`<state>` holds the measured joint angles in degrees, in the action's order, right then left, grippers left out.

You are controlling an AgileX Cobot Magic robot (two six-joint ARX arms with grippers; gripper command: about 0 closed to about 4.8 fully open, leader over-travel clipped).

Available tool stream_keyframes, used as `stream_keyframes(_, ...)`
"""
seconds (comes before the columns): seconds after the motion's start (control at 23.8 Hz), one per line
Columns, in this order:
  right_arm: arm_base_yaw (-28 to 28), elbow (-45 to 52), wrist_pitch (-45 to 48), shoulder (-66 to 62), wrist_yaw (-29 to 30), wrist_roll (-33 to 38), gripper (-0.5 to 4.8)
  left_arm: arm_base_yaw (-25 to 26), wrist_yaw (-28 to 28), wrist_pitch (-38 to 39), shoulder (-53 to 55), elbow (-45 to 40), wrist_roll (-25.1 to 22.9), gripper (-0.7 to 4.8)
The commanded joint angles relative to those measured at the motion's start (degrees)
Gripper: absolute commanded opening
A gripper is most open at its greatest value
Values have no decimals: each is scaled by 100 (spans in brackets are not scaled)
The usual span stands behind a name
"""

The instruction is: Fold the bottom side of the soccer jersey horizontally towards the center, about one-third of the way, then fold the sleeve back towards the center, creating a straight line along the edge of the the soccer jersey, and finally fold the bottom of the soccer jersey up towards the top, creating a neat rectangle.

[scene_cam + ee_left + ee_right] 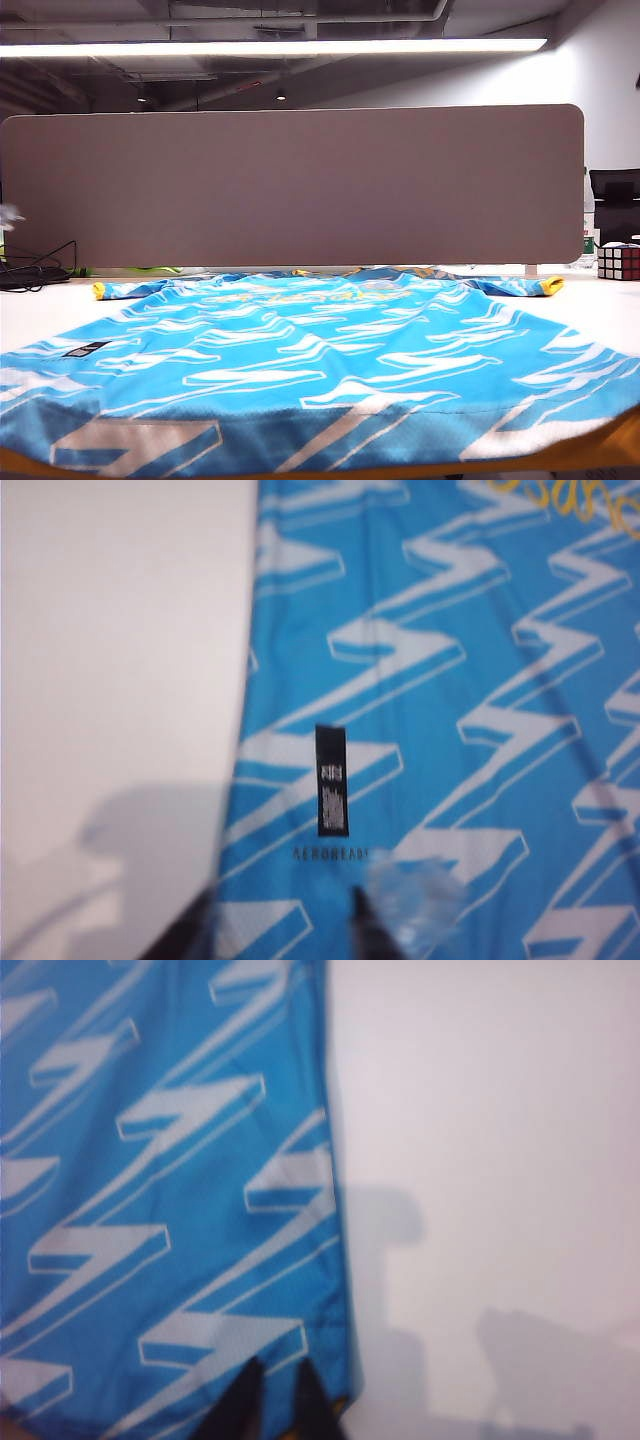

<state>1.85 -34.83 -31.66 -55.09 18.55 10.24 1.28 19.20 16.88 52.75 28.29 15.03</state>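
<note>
Sky-blue mesh with white zigzag streaks covers most of the worktop [40, 310]: the soccer jersey [320, 350] lies flat and fully spread, its hem [300, 445] nearest the exterior camera and its yellow-cuffed sleeves [115, 290] stretched out toward the grey divider panel [290, 185]. No fold looks to have been made yet.

Only a blurred bit of the left arm shows, at the left edge of the exterior view. In the left wrist view the left gripper [285, 930] hangs above the jersey's side edge, close to the small black label [332, 780]; its dark fingertips stand apart with nothing between them, so it is released. In the right wrist view the right gripper [280, 1400] sits over the opposite side edge near a corner with yellow trim; its fingertips are only slightly parted, and fabric passes beneath them, but I cannot tell whether they pinch it or merely hover.

Risks, as I judge them: the mesh is thin and slippery, so a pinch could take only the upper layer and leave the lower one behind, spoiling the fold line. If the two grippers lift unevenly, the crease would run crooked instead of straight. Dragging an edge across the smooth worktop could also shift the whole shirt or bunch it.

No containers are visible; a Rubik's cube [617, 262] stands at the far right, well apart from the shirt, and dark cables [35, 265] lie at the far left.
</note>
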Motion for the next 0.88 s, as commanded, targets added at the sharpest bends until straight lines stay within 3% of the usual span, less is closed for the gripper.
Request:
stream_keyframes(0.04, 116, -24, -39, -463, 581, -52, 122, 542, 1075, 33, 535, 46, 4, 162)
stream_keyframes(0.08, 140, -26, -39, -560, 686, -85, 122, 699, 1307, 35, 675, 46, 22, 163)
stream_keyframes(0.17, 212, -26, -2, -857, 870, -153, 176, 1071, 1742, 15, 1021, 52, 17, 193)
stream_keyframes(0.29, 229, -26, 48, -1137, 909, -166, 251, 1322, 2052, 66, 1346, 59, 17, 198)
stream_keyframes(0.5, 229, -24, 66, -1517, 994, -291, 257, 1331, 2024, 197, 1753, 87, -26, 314)
stream_keyframes(0.88, 229, -24, 85, -1591, 835, -297, 257, 1213, 1478, 540, 1770, 87, -330, 351)
